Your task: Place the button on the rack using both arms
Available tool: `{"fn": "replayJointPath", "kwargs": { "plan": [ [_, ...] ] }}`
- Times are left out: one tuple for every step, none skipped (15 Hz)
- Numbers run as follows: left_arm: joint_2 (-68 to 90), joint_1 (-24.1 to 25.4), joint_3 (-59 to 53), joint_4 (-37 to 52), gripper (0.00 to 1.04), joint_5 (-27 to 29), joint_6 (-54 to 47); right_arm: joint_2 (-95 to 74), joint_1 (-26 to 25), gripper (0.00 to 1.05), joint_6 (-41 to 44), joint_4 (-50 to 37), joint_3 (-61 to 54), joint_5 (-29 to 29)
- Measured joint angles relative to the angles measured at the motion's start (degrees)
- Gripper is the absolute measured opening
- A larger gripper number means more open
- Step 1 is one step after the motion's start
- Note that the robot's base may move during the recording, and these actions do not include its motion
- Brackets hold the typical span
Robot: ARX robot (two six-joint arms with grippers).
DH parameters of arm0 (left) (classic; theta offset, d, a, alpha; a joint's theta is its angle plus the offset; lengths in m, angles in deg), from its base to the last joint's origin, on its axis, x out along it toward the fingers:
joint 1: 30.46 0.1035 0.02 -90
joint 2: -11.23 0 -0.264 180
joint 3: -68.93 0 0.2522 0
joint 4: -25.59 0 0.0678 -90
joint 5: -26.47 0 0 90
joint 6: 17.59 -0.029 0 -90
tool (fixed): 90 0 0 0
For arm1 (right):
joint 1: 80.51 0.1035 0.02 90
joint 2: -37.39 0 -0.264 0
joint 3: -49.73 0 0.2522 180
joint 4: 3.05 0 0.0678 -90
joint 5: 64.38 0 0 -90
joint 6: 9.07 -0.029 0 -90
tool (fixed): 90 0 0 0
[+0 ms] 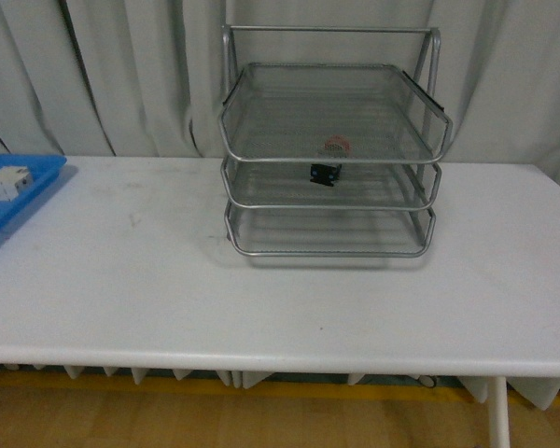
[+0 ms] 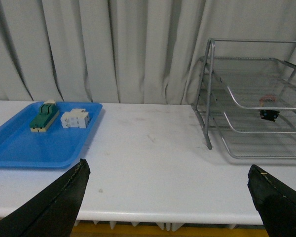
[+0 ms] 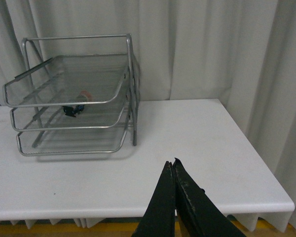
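The silver three-tier wire rack (image 1: pixel 331 30) stands at the back middle of the white table. The button (image 1: pixel 333 159), red cap over a dark body, rests inside it, apparently on the middle tier, showing through the mesh. Neither arm appears in the front view. In the left wrist view the rack (image 2: pixel 207 94) is far to one side with the button (image 2: pixel 268 106) in it, and my left gripper (image 2: pixel 167 167) hangs open and empty over the table's front edge. In the right wrist view my right gripper (image 3: pixel 171 163) is shut on nothing, well away from the rack (image 3: pixel 130 74) and button (image 3: pixel 76 105).
A flat blue tray (image 2: pixel 19 158) lies at the table's left end (image 1: pixel 23 201), holding a green-topped cream block (image 2: pixel 44 116) and a white blocky component (image 2: pixel 75 119). Grey curtains hang close behind the table. The table's right end (image 3: pixel 281 197) is near my right gripper.
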Motion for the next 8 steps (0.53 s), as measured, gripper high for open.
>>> {"fn": "replayJointPath", "kwargs": {
  "plan": [
    [0.0, 0.0, 0.0, -0.02, 0.98, -0.02, -0.02, 0.07, 0.0, 0.02, -0.02, -0.5, 0.0, -0.02],
    [0.0, 0.0, 0.0, -0.02, 0.98, -0.04, -0.02, 0.04, 0.0, 0.02, -0.02, -0.42, 0.0, -0.02],
    [0.0, 0.0, 0.0, -0.02, 0.98, -0.02, -0.02, 0.04, 0.0, 0.02, -0.02, -0.46, 0.0, -0.02],
    [0.0, 0.0, 0.0, -0.02, 0.98, -0.02, -0.02, 0.04, 0.0, 0.02, -0.02, -0.44, 0.0, -0.02],
    [0.0, 0.0, 0.0, 0.0, 0.98, -0.02, -0.02, 0.04, 0.0, 0.02, -0.02, -0.44, 0.0, -0.02],
    [0.0, 0.0, 0.0, 0.0, 0.98, -0.02, -0.02, 0.04, 0.0, 0.07, 0.07, -0.44, 0.0, -0.02],
    [0.0, 0.0, 0.0, 0.0, 0.98, -0.02, -0.02, 0.04, 0.0, 0.19, 0.07, -0.44, 0.0, -0.02],
    [0.0, 0.0, 0.0, -0.02, 0.98, -0.02, -0.02, 0.04, 0.0, 0.31, 0.07, -0.46, 0.0, -0.02]
  ]
}}
